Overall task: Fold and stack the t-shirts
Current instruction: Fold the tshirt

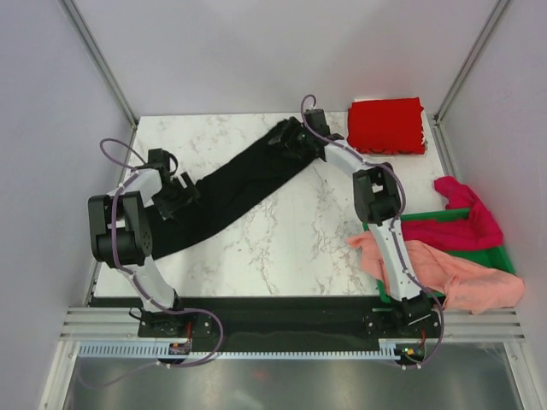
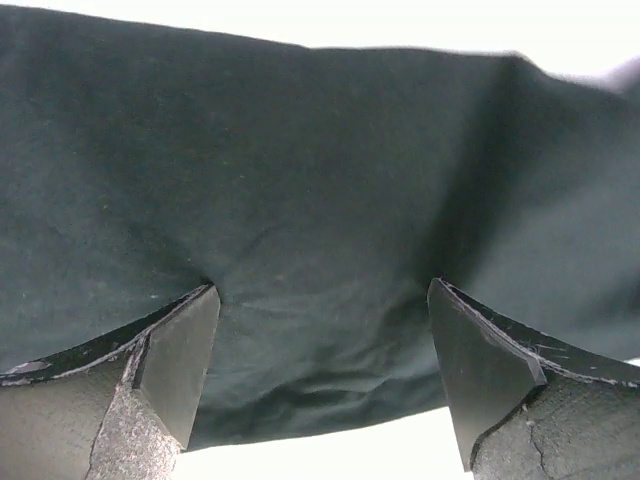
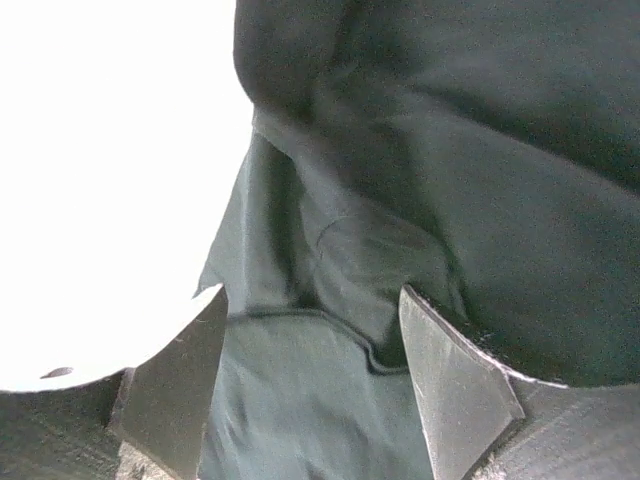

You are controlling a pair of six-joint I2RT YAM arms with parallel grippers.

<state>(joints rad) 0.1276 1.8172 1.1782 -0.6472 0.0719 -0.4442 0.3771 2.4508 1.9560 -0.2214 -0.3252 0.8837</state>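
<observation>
the black t-shirt (image 1: 244, 184) lies on the table (image 1: 299, 248) as a long band, and its long axis goes diagonally from near left to far right. the left gripper (image 1: 177, 198) is over the near-left end and the right gripper (image 1: 291, 139) over the far-right end, so each arm is nearest to its own end. both have the jaws wide apart above the cloth, with nothing pinched. i think the next fold must bring one end along this axis towards the other.

Overhead camera looks down; both wrist cameras (close) face black t-shirt (image 2: 320, 200).
</observation>
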